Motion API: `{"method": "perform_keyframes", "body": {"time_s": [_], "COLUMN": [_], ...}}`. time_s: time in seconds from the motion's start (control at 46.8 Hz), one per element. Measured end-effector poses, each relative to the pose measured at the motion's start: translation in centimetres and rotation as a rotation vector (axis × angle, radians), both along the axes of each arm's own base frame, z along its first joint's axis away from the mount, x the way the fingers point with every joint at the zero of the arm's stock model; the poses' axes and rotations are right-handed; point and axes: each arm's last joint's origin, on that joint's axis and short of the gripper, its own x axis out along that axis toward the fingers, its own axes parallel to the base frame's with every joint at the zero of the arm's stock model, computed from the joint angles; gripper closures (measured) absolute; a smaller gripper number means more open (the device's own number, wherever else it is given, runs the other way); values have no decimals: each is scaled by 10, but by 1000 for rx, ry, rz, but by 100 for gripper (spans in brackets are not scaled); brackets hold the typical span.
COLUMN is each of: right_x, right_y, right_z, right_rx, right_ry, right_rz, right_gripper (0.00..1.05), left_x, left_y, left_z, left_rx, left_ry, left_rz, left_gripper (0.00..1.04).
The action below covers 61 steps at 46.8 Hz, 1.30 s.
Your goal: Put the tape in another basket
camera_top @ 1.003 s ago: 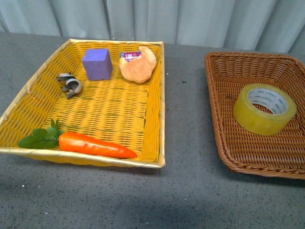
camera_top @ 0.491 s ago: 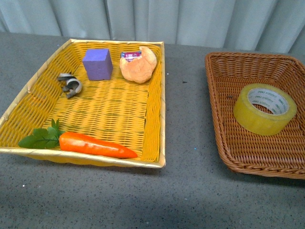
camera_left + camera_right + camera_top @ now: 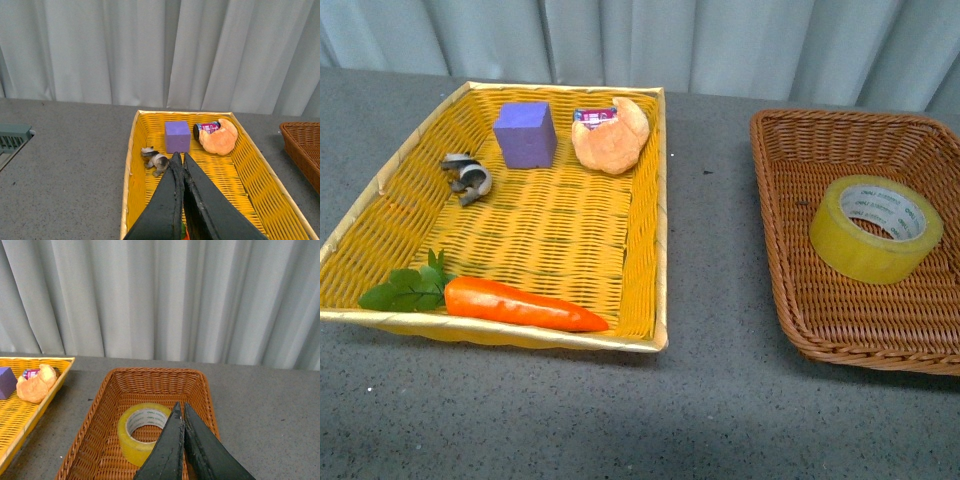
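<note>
The yellow tape roll (image 3: 875, 229) lies flat inside the brown wicker basket (image 3: 790, 255) at the right of the front view. It also shows in the right wrist view (image 3: 141, 432), in the same basket (image 3: 100, 432). My right gripper (image 3: 181, 407) is shut and empty, held high and level, back in front of the basket. My left gripper (image 3: 180, 157) is shut and empty, held high and level, back in front of the yellow woven tray (image 3: 129, 190). Neither arm shows in the front view.
The yellow tray (image 3: 655, 200) at the left holds a purple block (image 3: 525, 134), a bread roll with a small wrapper (image 3: 610, 134), a grey-black curled clip (image 3: 466, 177) and a toy carrot with leaves (image 3: 510, 303). Grey tabletop lies between the trays; a curtain hangs behind.
</note>
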Motion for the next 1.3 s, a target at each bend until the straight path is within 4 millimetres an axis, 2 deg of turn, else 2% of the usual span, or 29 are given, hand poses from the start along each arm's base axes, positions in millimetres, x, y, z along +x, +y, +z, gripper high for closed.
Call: {"method": "perform_keyframes", "body": {"time_s": [0.448,0.619,1.067,1.131,1.302], "right_x": [-13,-16,-31,-31,-31], "right_y": [0,0,0,0,0], "right_z": [2,2,-1,-2,-1], "right_rx": [0,0,0,-1,0], "right_ry": [-8,-7,-2,-2,-2], "right_rz": [0,0,1,1,1], "right_gripper": [104,104,104,103,67], "left_x": [-9,-19,-20,-20,-20], "left_y": [0,0,0,0,0], "left_z": [0,-3,-4,-4,-4], "left_rx": [0,0,0,0,0], "left_ry": [-1,8,6,6,6], "left_rz": [0,0,0,0,0], "left_gripper": [101,101,101,93,54]}}
